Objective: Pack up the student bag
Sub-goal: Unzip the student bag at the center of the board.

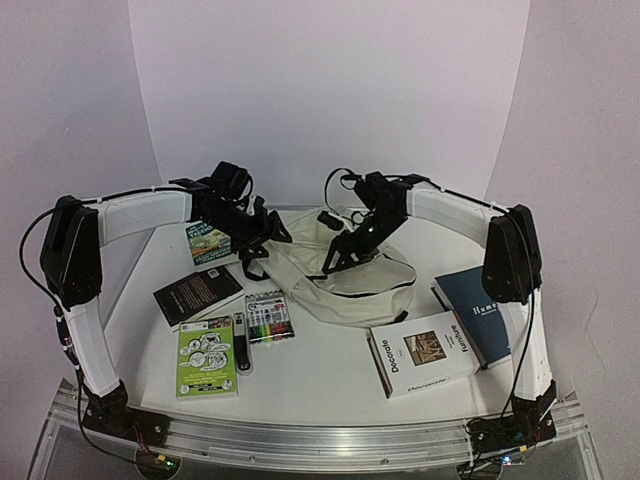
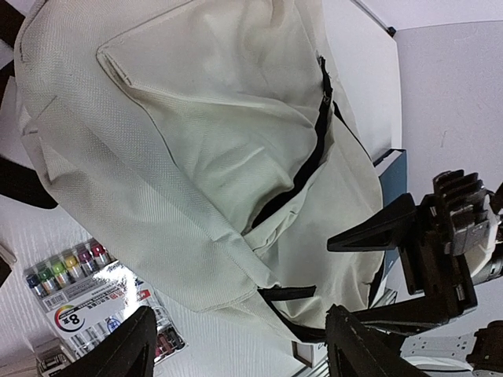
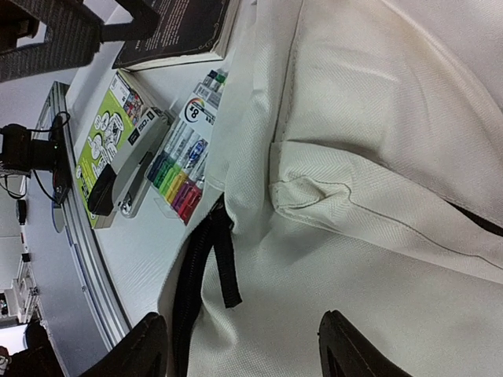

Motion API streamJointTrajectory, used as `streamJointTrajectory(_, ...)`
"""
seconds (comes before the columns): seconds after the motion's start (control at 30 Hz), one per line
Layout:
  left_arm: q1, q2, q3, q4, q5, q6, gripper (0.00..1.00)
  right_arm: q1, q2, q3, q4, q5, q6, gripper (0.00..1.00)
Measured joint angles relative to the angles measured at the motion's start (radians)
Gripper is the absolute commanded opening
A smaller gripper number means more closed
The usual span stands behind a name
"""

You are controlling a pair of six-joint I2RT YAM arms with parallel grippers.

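We see left gripper [image 2: 240, 334] at the student bag's [image 1: 372, 287] 10 o'clock edge, spread, empty; right gripper [image 3: 240, 338] above its centre, also spread, empty.

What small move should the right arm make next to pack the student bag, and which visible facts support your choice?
Probably ease the right gripper down onto the black zipper pull and pinch it. Its jaws stand open just above the student bag, whose zipper looks mostly closed, while the marker pack and the Decorate book lie outside it on the table.
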Motion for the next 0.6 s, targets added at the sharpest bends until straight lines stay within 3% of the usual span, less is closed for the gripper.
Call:
streamJointTrajectory(0.3,0.000,0.000,0.000,-0.001,-0.008,0.000,0.74,0.020,0.045,0.011,-0.005,-0.015,-0.001,0.54)
streamJointTrajectory(0.47,0.000,0.000,0.000,-0.003,-0.009,0.001,0.73,0.029,0.054,0.022,-0.007,-0.019,-0.001,0.45)
streamJointTrajectory(0.6,0.000,0.000,0.000,-0.010,-0.017,0.001,0.73,0.037,0.054,0.027,-0.007,-0.025,0.000,0.31)
